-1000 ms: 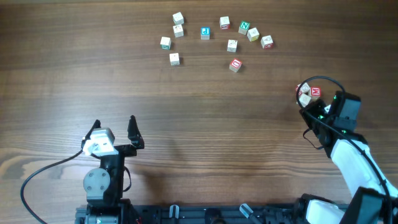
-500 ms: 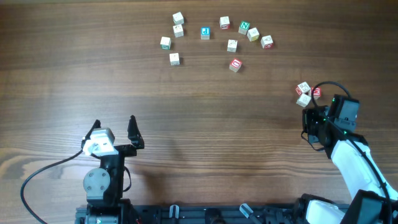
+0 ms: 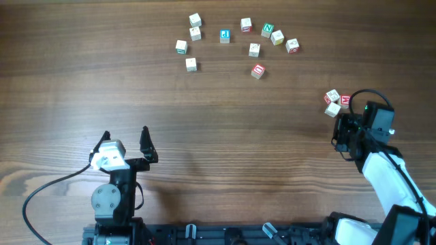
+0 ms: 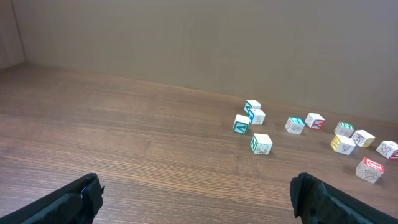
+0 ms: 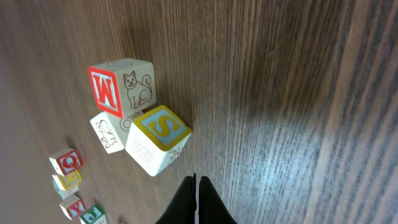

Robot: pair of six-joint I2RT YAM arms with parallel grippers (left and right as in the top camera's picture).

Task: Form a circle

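As the right gripper (image 5: 196, 186), jaws pressed together and empty, is backing off toward the near side, the three blocks (image 3: 336, 102) are sitting bunched just beyond it, well right of the far scatter of blocks (image 3: 254, 49), so the circle is lacking them.

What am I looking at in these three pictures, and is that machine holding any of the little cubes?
These are two robot arms at a wooden table, each ending in a two-finger gripper. One picture looks straight down from above. The other two come from cameras on the wrists, so each shows its own fingers. The left gripper is open and empty, facing a loose arc of lettered blocks. The right gripper is shut on nothing, its tip just short of a yellow S block, which sits bunched with a red-lettered block and a third block.
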